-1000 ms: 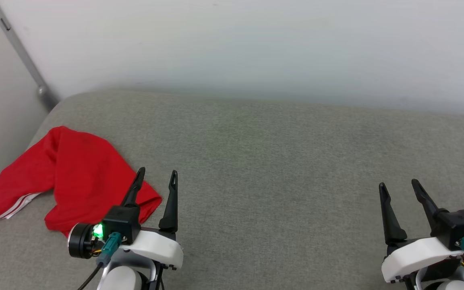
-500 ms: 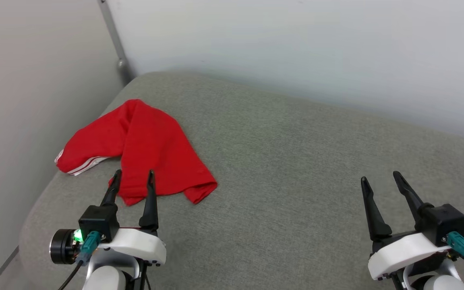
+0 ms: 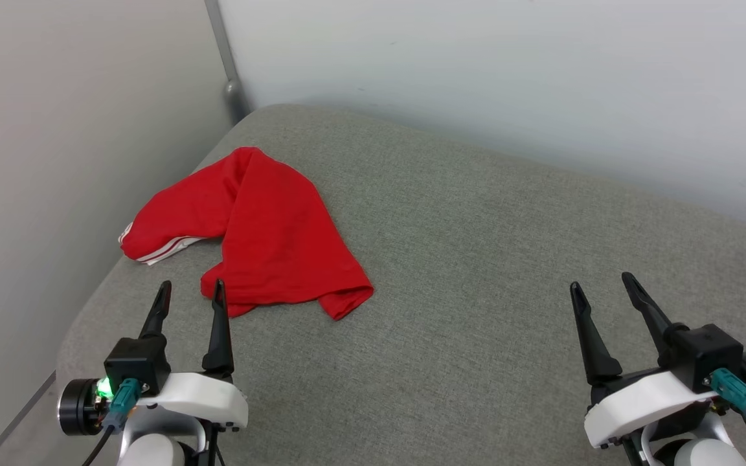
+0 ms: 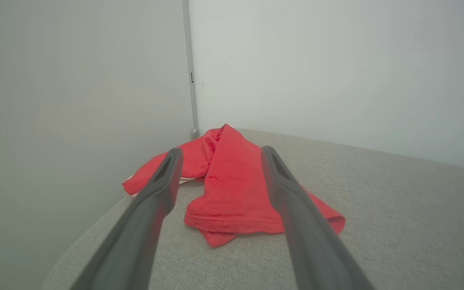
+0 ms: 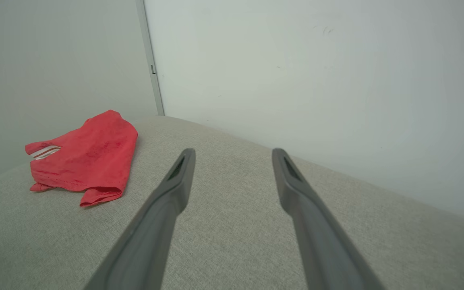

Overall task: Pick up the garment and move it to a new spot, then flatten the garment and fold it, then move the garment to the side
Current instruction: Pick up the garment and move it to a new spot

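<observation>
The garment [image 3: 263, 233] lies crumpled near the cushion's [image 3: 476, 272] left corner, untouched, with the left gripper [image 3: 192, 283], jaws wide, pointing at its near hem, apparently readying a pickup, while the right gripper [image 3: 599, 280], equally wide, hovers well apart.

My head camera looks down on the grey cushion [image 3: 476, 259]. Both wrist cameras skim low across it, sharing the garment [image 4: 232, 181].

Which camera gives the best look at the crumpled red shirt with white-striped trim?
The head view: the whole crumpled red shirt shows nearly unobstructed. The left wrist view is closer, but the left gripper crosses it. The right wrist view shows it small, at the left.
</observation>
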Robot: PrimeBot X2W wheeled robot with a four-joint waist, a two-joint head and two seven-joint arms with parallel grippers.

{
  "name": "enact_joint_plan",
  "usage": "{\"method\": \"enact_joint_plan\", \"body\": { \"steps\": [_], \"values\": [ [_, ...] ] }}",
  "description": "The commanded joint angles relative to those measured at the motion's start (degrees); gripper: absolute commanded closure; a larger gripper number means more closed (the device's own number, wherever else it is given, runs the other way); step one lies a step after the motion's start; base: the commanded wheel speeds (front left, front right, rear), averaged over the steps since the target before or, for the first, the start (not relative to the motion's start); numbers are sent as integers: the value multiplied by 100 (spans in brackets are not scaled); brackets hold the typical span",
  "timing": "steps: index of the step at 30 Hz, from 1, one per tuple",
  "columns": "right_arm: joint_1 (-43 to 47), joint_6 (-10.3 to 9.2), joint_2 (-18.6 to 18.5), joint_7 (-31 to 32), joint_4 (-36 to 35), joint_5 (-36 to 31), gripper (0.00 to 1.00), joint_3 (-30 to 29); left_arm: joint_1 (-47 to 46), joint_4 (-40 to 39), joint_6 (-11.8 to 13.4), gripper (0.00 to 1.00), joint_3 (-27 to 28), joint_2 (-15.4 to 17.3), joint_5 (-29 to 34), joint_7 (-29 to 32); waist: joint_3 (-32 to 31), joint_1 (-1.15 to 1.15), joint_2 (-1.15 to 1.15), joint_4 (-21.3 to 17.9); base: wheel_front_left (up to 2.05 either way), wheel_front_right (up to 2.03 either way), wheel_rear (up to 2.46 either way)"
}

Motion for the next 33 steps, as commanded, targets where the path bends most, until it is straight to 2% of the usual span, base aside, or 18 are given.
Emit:
{"method": "enact_joint_plan", "body": {
  "steps": [1,4,8,11,16,20,27,33],
  "values": [
    [-78,-2,8,13,3,26,0,10,-69,-32,26,0,23,19,35,-16,9,0,0,-22,0,0,0],
    [-102,-3,7,18,-1,47,0,12,-154,7,37,0,89,23,24,-16,53,0,0,-101,0,0,0],
    [-224,-2,7,90,-3,79,0,-32,-497,242,-122,0,198,126,-128,-11,254,0,0,-338,0,0,0],
    [-388,-3,6,124,-38,29,0,-31,-1028,529,-269,0,331,338,-305,177,565,0,0,-617,0,0,0],
    [-727,-2,5,117,-89,-89,0,-22,-1997,1055,-497,0,558,885,-601,789,1213,0,0,-1179,0,0,0],
    [-917,-3,5,63,-61,-76,0,-15,-2664,1567,-642,0,630,1410,-847,1565,1687,0,0,-1598,0,0,0],
    [-1211,-2,6,-60,88,27,0,24,-3305,2509,-758,0,514,2323,-1436,3506,2308,0,0,-2105,0,0,0],
    [-1380,-2,6,-208,235,86,0,94,-3222,2938,-772,0,280,2706,-1876,4814,2541,0,0,-2279,0,0,0]
  ]
}}
